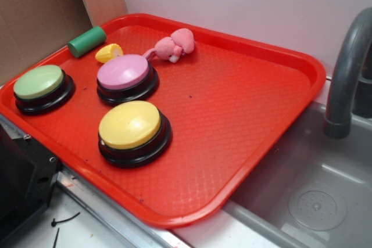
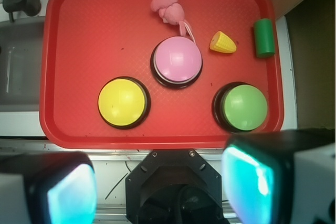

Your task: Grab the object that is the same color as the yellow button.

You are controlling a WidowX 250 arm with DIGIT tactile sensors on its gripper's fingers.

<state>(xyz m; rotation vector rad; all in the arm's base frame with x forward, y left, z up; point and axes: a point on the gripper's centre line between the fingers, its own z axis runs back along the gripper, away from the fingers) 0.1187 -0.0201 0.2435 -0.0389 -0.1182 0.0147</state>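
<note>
**Yellow piece lies far across the tray, jaws spread and empty**

The object (image 2: pixel 222 42) is seen between the pink-topped button (image 2: pixel 177 61) and the green cylinder (image 2: pixel 264 38), up and right of the gripper (image 2: pixel 157 187). Its long axis is tilted slightly. The fingers (image 2: pixel 71 192) are held wide apart, and nothing is gripped or touched.
</note>
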